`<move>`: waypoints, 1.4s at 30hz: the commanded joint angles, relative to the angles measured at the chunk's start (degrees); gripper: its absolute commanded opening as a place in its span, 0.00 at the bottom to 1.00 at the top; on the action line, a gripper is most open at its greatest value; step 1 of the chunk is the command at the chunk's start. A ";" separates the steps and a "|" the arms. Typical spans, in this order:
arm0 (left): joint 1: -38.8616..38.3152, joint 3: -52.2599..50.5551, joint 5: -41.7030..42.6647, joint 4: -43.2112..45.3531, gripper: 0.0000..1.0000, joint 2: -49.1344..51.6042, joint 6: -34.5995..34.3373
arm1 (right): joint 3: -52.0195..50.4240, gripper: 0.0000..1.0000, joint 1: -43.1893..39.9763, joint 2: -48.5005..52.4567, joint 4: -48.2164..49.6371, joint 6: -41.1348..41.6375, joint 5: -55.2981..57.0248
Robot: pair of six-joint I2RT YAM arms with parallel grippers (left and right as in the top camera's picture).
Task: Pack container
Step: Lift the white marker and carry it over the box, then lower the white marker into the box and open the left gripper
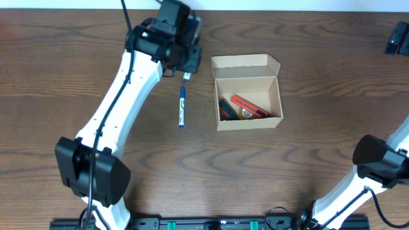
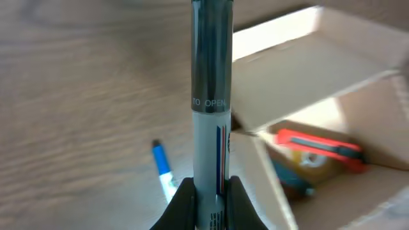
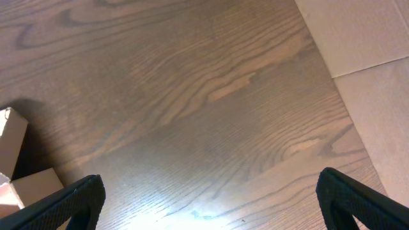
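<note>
Overhead looks straight down from high on the whole counter (image 1: 307, 147). The left wrist camera, close behind the left pincer (image 2: 209, 195), faces the cardboard box (image 2: 300, 57) at frame right, shared with overhead's centre. The right wrist camera looks down at the counter, near.

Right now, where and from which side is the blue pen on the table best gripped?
Around mid-barrel of the blue pen, coming from straight above and closing across its narrow width. It lies flat on the wood, apart from the cardboard box, so both long sides look free.
</note>
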 commanded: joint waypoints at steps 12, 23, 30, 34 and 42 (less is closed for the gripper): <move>-9.92 0.50 17.16 -3.43 0.05 5.33 7.50 | 0.79 0.99 -0.20 -0.90 -0.09 0.81 -0.24; -8.35 4.48 22.32 -7.63 0.06 9.55 20.24 | 0.79 0.99 -0.20 -0.90 -0.07 0.81 -0.24; -8.11 10.91 20.61 -9.11 0.06 13.00 21.46 | 0.79 0.99 -0.20 -0.90 -0.09 0.81 -0.24; -8.15 14.60 21.18 -11.47 0.06 17.33 21.22 | 0.79 0.99 -0.20 -0.90 -0.07 0.81 -0.24; -8.20 17.31 22.18 -12.48 0.06 21.16 21.05 | 0.79 0.99 -0.20 -0.90 -0.07 0.81 -0.24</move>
